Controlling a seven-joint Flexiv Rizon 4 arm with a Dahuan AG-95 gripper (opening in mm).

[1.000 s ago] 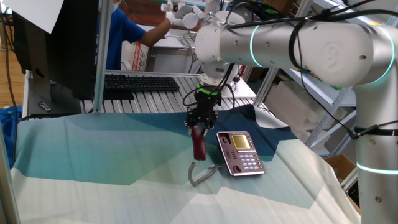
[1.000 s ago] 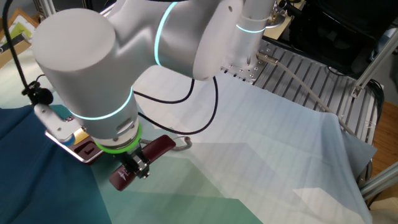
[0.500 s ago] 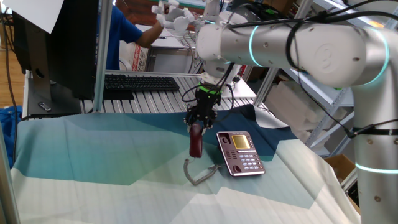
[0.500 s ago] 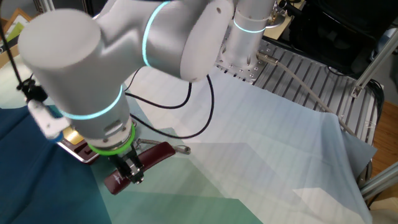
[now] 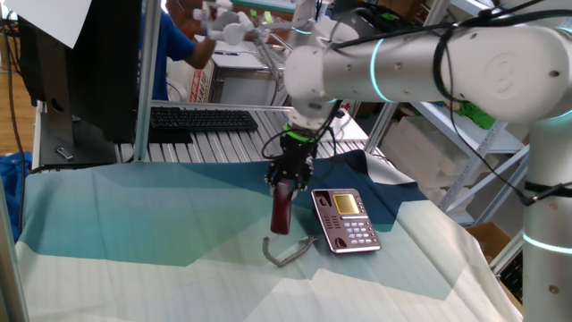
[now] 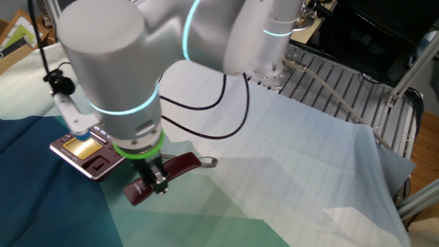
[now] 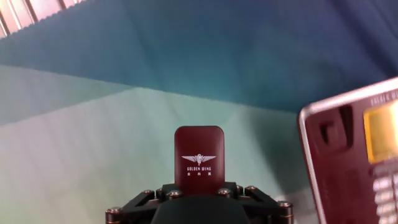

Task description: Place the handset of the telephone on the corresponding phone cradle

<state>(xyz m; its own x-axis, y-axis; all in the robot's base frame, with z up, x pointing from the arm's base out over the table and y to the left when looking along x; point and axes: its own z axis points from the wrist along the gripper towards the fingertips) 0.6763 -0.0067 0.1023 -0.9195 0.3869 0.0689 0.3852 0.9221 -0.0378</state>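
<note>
Big silver-white robot arm with glowing teal rings sweeps across the wrinkled blue-green cloth on the table, bent over so the wrist hangs straight down above the work, and there beside it lies the small maroon desk telephone with its silver-grey keypad and yellowish display, flat on the cloth with its empty cradle along the side nearest the hand; the black two-finger gripper is clamped across the slim dark red bar-shaped handset, gripping it near the middle, and the handset rides just off the cloth, right alongside the telephone but not over it, roughly level by the look of the other fixed view, with its grey coiled cord trailing down onto the cloth in a loose hook; from the hand view the handset's rounded end pokes forward while the cradle recess sits off to the right, so the job now, I'd say, is to slide sideways until the bar lines up lengthwise with that recess, keep it level, mind the cord doesn't snag or tug the base, then lower gently before letting go
</note>
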